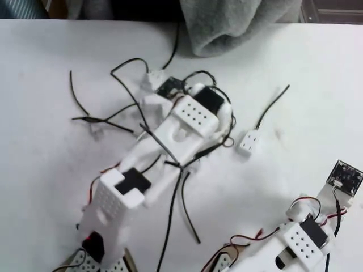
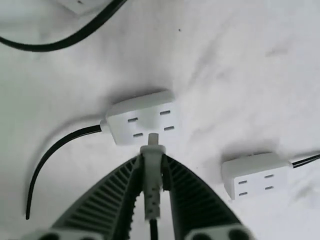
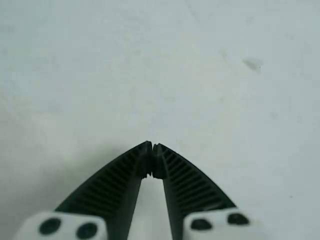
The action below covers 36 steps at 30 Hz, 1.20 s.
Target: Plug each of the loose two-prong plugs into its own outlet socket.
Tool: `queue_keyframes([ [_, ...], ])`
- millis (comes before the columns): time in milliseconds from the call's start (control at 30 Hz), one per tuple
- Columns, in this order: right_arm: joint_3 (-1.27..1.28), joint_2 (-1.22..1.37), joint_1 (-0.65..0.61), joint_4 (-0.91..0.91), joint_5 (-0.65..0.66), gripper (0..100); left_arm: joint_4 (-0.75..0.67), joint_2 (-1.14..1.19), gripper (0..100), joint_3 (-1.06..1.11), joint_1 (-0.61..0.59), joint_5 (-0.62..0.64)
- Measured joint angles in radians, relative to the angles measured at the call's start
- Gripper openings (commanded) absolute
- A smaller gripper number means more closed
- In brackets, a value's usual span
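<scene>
gripping a plug [image 2: 152,192], the left tool [image 2: 151,161] sits at an outlet socket [image 2: 142,117]; right tool [image 3: 151,161] closed, empty

Bright even light; faint shadow beside the right hand [image 3: 151,150].

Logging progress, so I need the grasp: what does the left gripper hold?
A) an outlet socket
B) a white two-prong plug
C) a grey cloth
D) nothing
B: the left gripper is shut on a white plug whose tip points at an outlet socket.
</scene>
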Motion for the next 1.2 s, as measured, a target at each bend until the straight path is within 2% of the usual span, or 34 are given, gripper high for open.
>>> queue_keyframes([
  [567,0.0,0.0,0.0,0.0,0.0,1.9,-0.063,0.069,2,0.002,-0.006,0.0],
  [667,0.0,0.0,0.0,0.0,0.0,1.9,-0.044,0.071,2,-0.017,-0.006,0.0],
  [900,0.0,0.0,0.0,0.0,0.0,1.9,0.094,0.078,2,-0.149,-0.02,0.0],
  [1200,0.0,0.0,0.0,0.0,0.0,1.9,0.08,0.112,2,-0.166,-0.06,0.0],
])
